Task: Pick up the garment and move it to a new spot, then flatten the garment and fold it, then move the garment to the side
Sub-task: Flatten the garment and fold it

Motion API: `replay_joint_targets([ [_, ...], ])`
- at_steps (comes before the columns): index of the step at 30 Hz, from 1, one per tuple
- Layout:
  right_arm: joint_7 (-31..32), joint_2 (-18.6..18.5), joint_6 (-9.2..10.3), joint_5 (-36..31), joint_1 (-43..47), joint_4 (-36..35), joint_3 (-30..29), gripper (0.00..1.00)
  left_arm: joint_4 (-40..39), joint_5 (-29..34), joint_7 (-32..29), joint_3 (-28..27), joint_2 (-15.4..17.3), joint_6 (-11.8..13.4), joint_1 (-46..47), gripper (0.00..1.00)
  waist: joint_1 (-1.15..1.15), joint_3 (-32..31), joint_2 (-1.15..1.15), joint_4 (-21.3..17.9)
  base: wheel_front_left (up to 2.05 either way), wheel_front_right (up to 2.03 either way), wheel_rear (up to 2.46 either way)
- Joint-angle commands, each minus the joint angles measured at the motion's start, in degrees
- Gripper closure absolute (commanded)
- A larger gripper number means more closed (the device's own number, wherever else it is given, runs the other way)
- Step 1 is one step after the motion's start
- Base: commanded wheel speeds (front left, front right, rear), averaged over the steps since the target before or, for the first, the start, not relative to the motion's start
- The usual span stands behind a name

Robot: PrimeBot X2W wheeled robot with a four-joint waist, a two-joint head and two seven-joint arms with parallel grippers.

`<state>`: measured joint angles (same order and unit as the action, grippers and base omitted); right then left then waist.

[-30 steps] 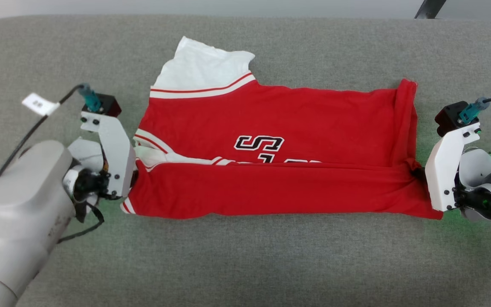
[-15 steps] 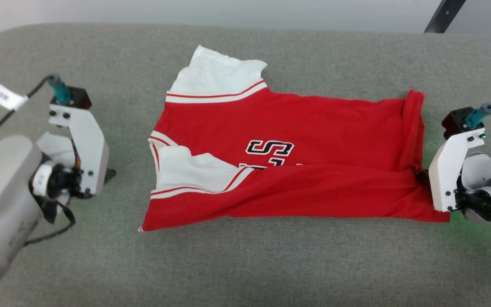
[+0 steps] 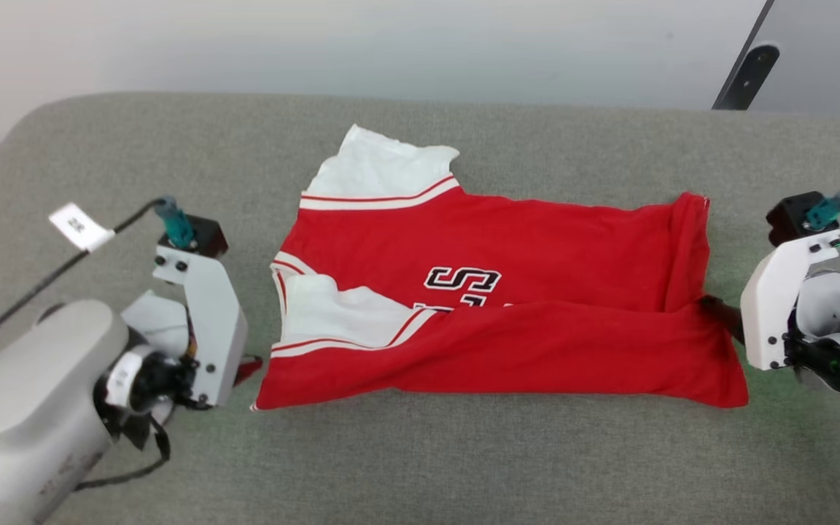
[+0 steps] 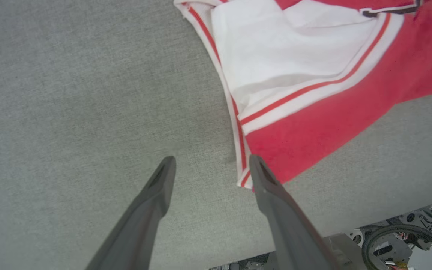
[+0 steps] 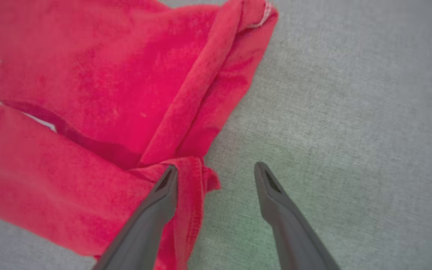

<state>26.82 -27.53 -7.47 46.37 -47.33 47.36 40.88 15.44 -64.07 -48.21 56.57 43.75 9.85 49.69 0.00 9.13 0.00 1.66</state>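
The garment is a red jersey lying across the grey couch, with its near long edge folded up over the black lettering. One white sleeve points away and the other lies on the left end. My left gripper is open just off the near-left corner, which lies beside one fingertip; in the head view this gripper is low on the left. My right gripper is open at the hem end, with a bunched red fold against one finger; in the head view it touches the right edge.
The grey couch cushion stretches wide in front of the garment and to both sides. A pale wall stands behind it, and a dark slanted bar rises at the back right. My pale left forearm fills the lower left.
The head camera tilted, shifting the picture down. My left gripper drew left, then came back to the near-left corner. The left sleeve fell open. The right gripper eased off the hem.
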Motion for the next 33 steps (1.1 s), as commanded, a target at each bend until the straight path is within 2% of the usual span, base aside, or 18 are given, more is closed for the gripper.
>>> replay_joint_targets([
  [1,-1.49,-0.76,-0.02,0.63,1.26,-1.43,-0.71,0.0,-1.38,-0.31,0.22,-0.09,0.17,0.67,-1.14,0.0,0.0,-1.29,0.0,-0.32,0.0,0.0,0.0],
  [12,-11.46,-5.75,-0.02,-1.86,9.09,-13.8,-5.97,0.0,-3.98,-0.37,-0.35,0.3,1.09,2.12,-2.39,0.0,0.0,-2.77,0.0,-3.41,0.0,0.0,0.0],
  [17,-16.27,-5.47,-0.02,-4.66,13.22,-20.06,-10.57,0.0,-3.49,-0.24,0.16,0.23,1.31,2.03,-2.58,0.0,0.0,-2.12,0.0,-5.54,0.0,0.0,0.0],
  [21,-22.4,-4.04,-0.02,-10.09,17.26,-26.76,-16.45,0.0,-2.33,-0.39,1.33,-0.12,1.5,2.09,-3.31,0.0,0.0,-1.08,0.0,-7.5,0.0,0.0,0.0],
  [25,-28.18,0.08,-0.02,-17.53,23.8,-34.9,-24.62,0.0,-0.42,-1.72,2.31,-0.56,1.36,2.09,-4.94,0.0,0.0,0.02,0.0,-9.2,0.0,0.0,0.0],
  [29,-28.58,4.6,-0.02,-21.18,29.4,-40.88,-30.55,0.0,1.33,-3.0,2.61,-0.93,1.01,2.46,-6.33,0.0,0.0,0.86,0.0,-10.08,0.0,0.0,0.0],
  [30,-28.58,4.6,-0.02,-21.18,29.4,-40.88,-30.55,0.0,1.33,-3.0,2.61,-0.93,1.01,2.46,-6.33,0.0,0.0,0.86,0.0,-10.08,0.0,0.0,0.0],
  [33,-27.43,7.75,-0.02,-23.05,32.45,-45.07,-33.39,0.0,3.08,-3.43,2.46,-0.66,0.89,2.28,-7.0,0.0,0.0,1.74,0.0,-10.8,0.0,0.0,0.0],
])
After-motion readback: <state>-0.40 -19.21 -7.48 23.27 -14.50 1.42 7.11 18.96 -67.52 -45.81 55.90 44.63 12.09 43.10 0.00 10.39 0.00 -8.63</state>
